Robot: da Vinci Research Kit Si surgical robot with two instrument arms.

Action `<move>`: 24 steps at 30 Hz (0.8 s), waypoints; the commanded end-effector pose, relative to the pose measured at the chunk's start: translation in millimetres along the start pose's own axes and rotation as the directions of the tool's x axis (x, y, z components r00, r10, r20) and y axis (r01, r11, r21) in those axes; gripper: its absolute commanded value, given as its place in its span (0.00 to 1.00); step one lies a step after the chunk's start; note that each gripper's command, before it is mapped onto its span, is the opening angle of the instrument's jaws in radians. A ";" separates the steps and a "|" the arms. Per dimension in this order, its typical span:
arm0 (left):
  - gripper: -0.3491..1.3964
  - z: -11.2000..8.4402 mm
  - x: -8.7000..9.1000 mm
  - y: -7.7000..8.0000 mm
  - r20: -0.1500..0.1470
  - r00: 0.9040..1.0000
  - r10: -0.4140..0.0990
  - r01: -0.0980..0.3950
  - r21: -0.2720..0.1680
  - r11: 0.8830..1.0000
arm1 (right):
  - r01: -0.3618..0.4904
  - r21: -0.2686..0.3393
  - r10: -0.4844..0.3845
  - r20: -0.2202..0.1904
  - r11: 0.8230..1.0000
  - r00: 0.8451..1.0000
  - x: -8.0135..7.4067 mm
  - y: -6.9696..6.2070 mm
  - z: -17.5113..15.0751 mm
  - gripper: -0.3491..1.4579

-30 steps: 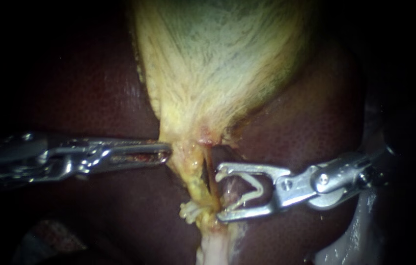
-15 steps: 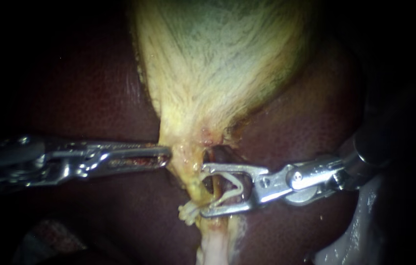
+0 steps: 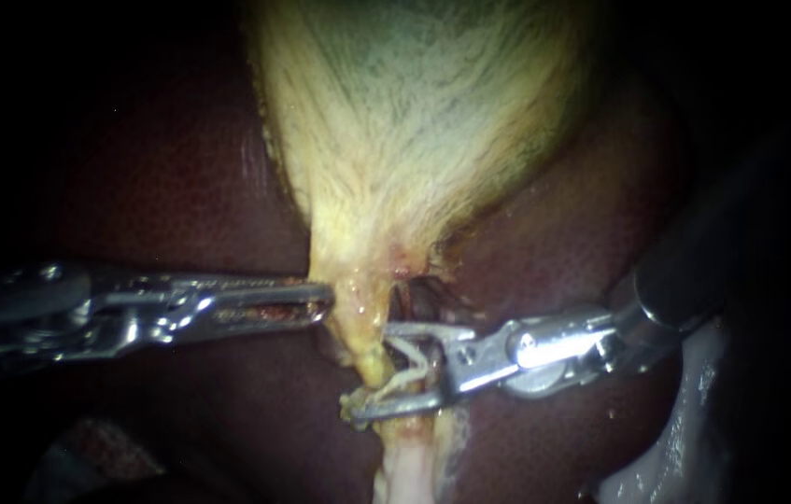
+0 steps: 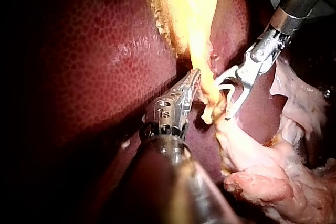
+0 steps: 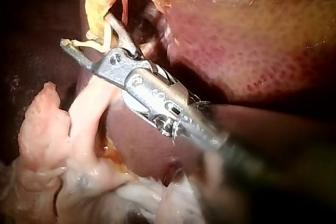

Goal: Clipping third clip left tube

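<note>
As the left instrument [image 3: 318,298] touches fibrous yellow gallbladder [image 3: 414,121] with its closed jaws, the right instrument [image 3: 374,371] clamps a pale clip [image 3: 411,366].

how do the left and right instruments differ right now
The right instrument holds a white clip in spread jaws astride the tube; the left instrument carries none, its tip at the gallbladder. The left lies level, the right slants upward. Both are slim metal.
</note>
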 end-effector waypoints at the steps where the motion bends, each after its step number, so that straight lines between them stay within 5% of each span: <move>1: 0.00 0.1 0.0 0.0 -0.001 1.000 0.000 0.000 0.001 1.000 | -0.001 0.015 0.000 0.002 1.000 1.000 0.0 -0.1 0.1 0.49; 4: 0.00 0.4 0.0 0.1 -0.002 1.000 0.000 0.000 0.003 1.000 | -0.004 0.065 0.003 0.009 0.998 1.000 0.0 -0.4 0.7 0.49; 13: 0.00 0.8 0.1 0.1 -0.002 1.000 0.001 -0.001 0.006 1.000 | 0.002 0.055 -0.002 0.006 0.998 1.000 0.7 0.4 1.1 0.49; 24: 0.00 1.1 0.3 -0.1 -0.003 1.000 0.002 -0.002 0.010 1.000 | 0.033 0.008 -0.033 -0.018 0.999 0.999 5.8 2.2 -1.4 0.49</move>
